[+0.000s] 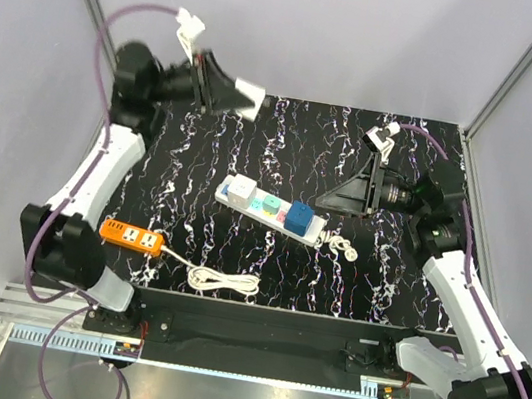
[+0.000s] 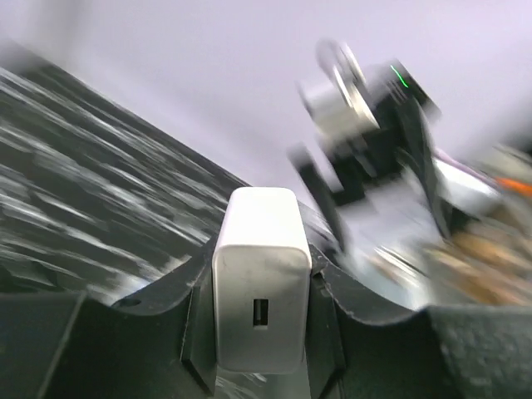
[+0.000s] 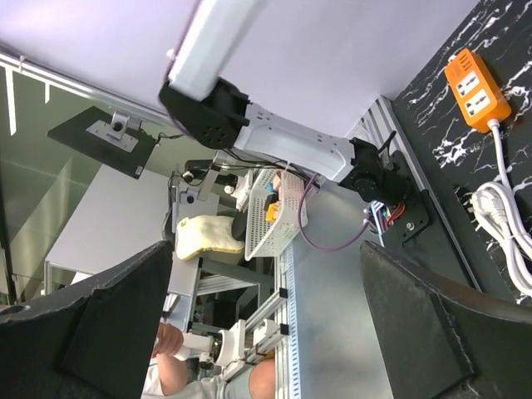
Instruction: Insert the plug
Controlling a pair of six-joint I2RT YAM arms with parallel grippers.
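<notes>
The royal-blue plug (image 1: pixel 300 215) sits on the white power strip (image 1: pixel 314 231) near its right end, beside a pale teal cube (image 1: pixel 270 203) and a white cube (image 1: pixel 239 190). My right gripper (image 1: pixel 319 202) hovers just right of the blue plug; in the right wrist view it (image 3: pixel 266 332) is open and empty and faces off the table. The plug is out of both wrist views. My left gripper (image 1: pixel 252 98) is raised at the back left, shut on a white USB charger (image 1: pixel 250 87), which shows in the middle of the left wrist view (image 2: pixel 260 291).
An orange socket block (image 1: pixel 131 235) with a coiled white cord (image 1: pixel 223 281) lies at the front left; it also shows in the right wrist view (image 3: pixel 478 83). The strip's short cord (image 1: pixel 340 244) curls at its right end. Grey walls enclose the black marbled table (image 1: pixel 385 279).
</notes>
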